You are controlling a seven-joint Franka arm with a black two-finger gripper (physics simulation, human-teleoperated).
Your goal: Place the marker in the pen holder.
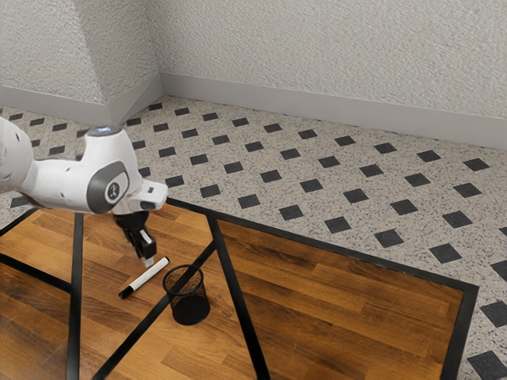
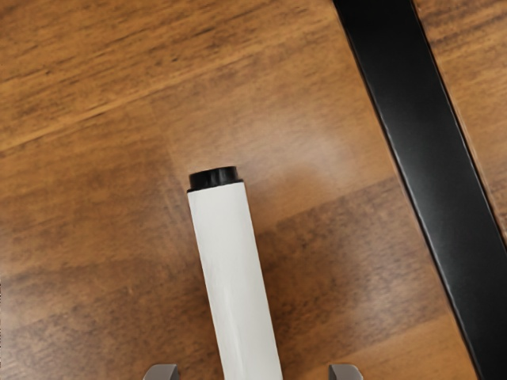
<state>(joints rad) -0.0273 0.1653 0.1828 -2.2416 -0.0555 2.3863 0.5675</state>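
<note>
1. Holder [image 1: 190, 309]: upright on the table [image 1: 341, 293], mouth up, so it can take the marker from above. Looks empty.
2. Marker [image 1: 146, 276]: flat on the wood, just beside the holder, not in it. Capped end [image 1: 125, 292] points away from the claw; plain end lies nearer it.
3. Claw [image 1: 148, 261]: open, tips pointing down over the plain end. Wrist view: fingers [image 2: 162, 373] stand one each side of the barrel, gap on both sides, presumably set across its narrow width for a square pinch.
4. Judgement: pre-grasp. Next, lower if needed, close, lift, tilt upright. Holding near one end should leave length to insert; risk is swinging in the grip.
</note>
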